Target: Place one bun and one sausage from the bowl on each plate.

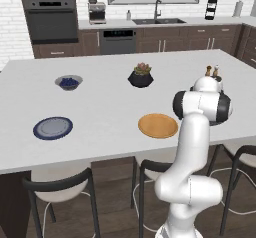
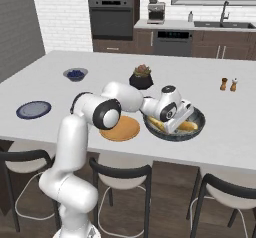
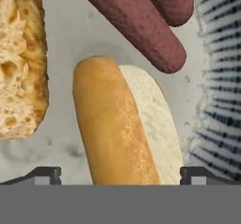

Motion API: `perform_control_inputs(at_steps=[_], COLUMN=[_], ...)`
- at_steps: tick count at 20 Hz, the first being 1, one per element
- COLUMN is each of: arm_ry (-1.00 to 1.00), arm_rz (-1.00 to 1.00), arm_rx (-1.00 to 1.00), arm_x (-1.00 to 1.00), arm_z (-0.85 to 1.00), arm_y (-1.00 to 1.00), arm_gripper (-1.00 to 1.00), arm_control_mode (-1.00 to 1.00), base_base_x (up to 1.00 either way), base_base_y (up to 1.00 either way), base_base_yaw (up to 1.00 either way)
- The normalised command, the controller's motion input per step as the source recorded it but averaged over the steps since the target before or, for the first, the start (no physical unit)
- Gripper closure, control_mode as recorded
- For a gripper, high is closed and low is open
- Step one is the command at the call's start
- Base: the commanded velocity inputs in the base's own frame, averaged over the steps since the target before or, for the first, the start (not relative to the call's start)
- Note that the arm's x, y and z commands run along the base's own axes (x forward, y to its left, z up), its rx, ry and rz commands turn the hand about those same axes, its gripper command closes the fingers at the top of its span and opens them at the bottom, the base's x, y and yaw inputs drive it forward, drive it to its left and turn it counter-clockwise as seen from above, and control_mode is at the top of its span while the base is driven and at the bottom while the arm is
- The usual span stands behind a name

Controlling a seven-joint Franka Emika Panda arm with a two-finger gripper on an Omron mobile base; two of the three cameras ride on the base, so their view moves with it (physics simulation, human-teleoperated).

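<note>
You see the white island counter (image 2: 220, 127) carrying the dark grey bowl (image 2: 199, 116) beside the orange plate (image 2: 120, 129); the blue plate (image 2: 33, 109) sits well apart. Inside the bowl, your gripper (image 3: 120, 175) is spread wide astride a bun (image 3: 117, 124), sausages (image 3: 136, 23) beyond.

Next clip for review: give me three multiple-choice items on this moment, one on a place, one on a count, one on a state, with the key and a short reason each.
1. Where is the gripper?
A. over the blue plate
B. in the bowl, above a bun
C. at the plant pot

2. How many sausages show in the hand view?
A. two
B. none
C. five

3. How do the two plates stand?
A. each holds a bun
B. both bare
C. stacked

Key: 1 B, the open finger tips flank the bun on the bowl's floor; 2 A, two reddish-brown sausages lie side by side; 3 B, the orange plate and the blue plate carry nothing.
</note>
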Motion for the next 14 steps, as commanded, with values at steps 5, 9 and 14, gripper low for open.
perform_control_inputs(at_steps=[5,9,14], arm_ry=[0.0,0.0,0.0], arm_rz=[0.0,0.0,0.0], arm_rx=[0.0,0.0,0.0], arm_x=[0.0,0.0,0.0], arm_z=[0.0,0.0,0.0], arm_y=[0.0,0.0,0.0], arm_gripper=[-1.0,1.0,1.0], arm_control_mode=[-1.0,-1.0,-1.0], base_base_x=[0.0,0.0,0.0], base_base_y=[0.0,0.0,0.0], base_base_yaw=[0.0,0.0,0.0])
